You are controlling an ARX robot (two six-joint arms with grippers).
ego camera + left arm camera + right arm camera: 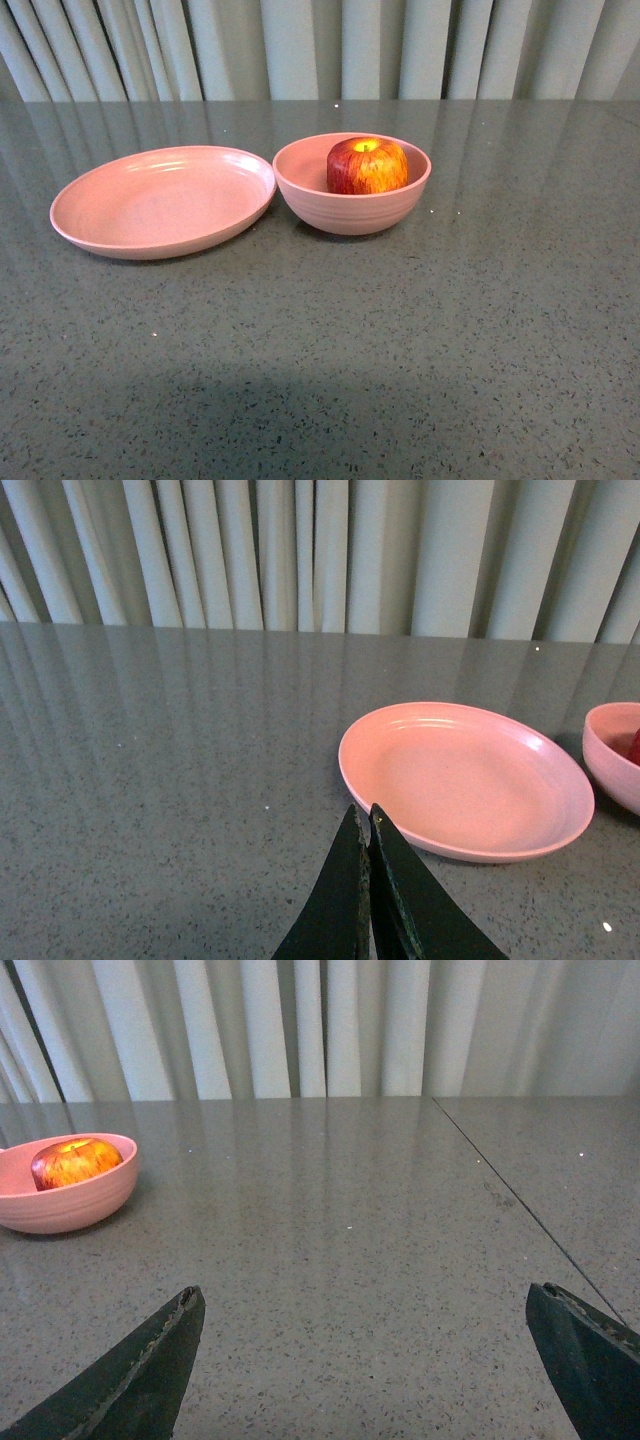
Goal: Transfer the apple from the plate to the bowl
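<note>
The red apple (366,166) with a yellow-green stem patch sits inside the deep pink bowl (350,212) at the table's middle. The shallow pink plate (160,200) lies empty just left of the bowl, almost touching it. Neither arm shows in the front view. In the left wrist view my left gripper (361,815) is shut and empty, its tips just short of the plate's (465,780) near rim; the bowl's edge (612,755) shows at the side. In the right wrist view my right gripper (365,1295) is wide open and empty, well away from the bowl (62,1205) and apple (75,1162).
The grey speckled table (450,330) runs back to pale pleated curtains (320,45). A seam (520,1205) crosses the tabletop in the right wrist view.
</note>
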